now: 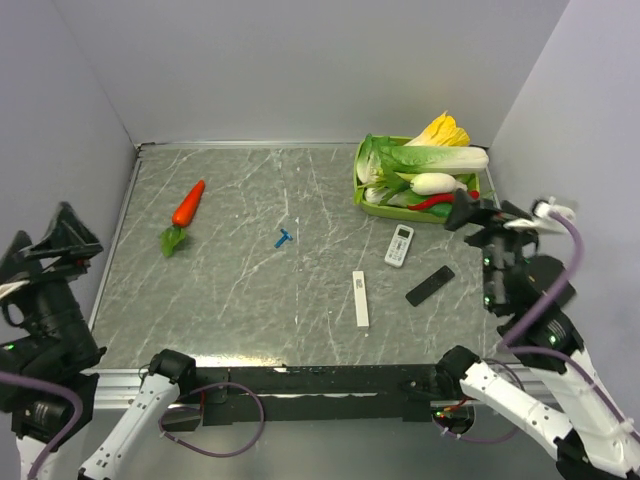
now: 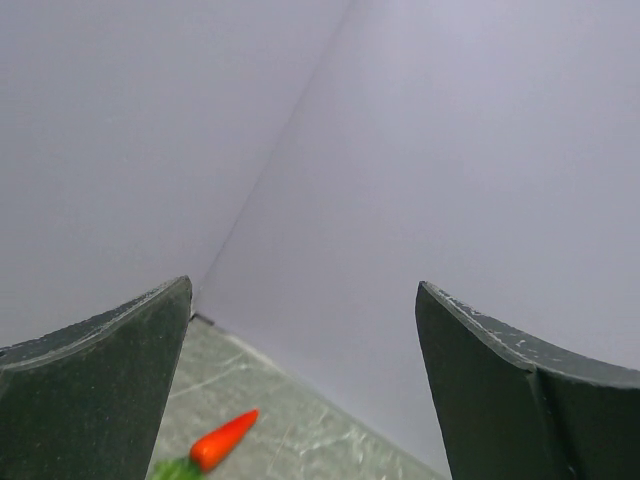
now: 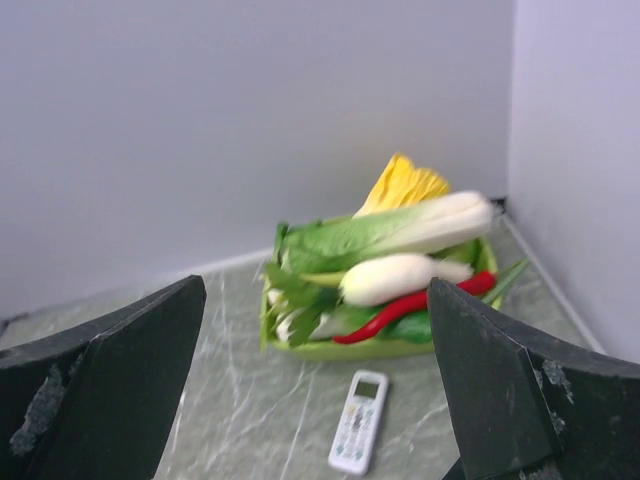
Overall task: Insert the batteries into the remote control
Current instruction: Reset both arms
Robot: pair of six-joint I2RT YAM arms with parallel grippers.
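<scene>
The remote control (image 1: 360, 298), a long slim white bar, lies flat on the grey marble table (image 1: 250, 300), right of centre near the front. No batteries show in any view. My left gripper (image 1: 60, 235) hangs raised off the table's left edge, open and empty. In its wrist view the left gripper (image 2: 303, 290) faces the wall corner. My right gripper (image 1: 465, 212) is raised over the right side, open and empty. In its wrist view the right gripper (image 3: 315, 285) looks toward the vegetable tray.
A shorter white remote with buttons (image 1: 399, 245) (image 3: 358, 422) and a black remote (image 1: 430, 285) lie right of the slim one. A green tray (image 1: 385, 212) (image 3: 330, 350) of vegetables sits back right. A small blue T-piece (image 1: 285, 238) lies mid-table, a carrot (image 1: 185, 212) (image 2: 225, 440) at left.
</scene>
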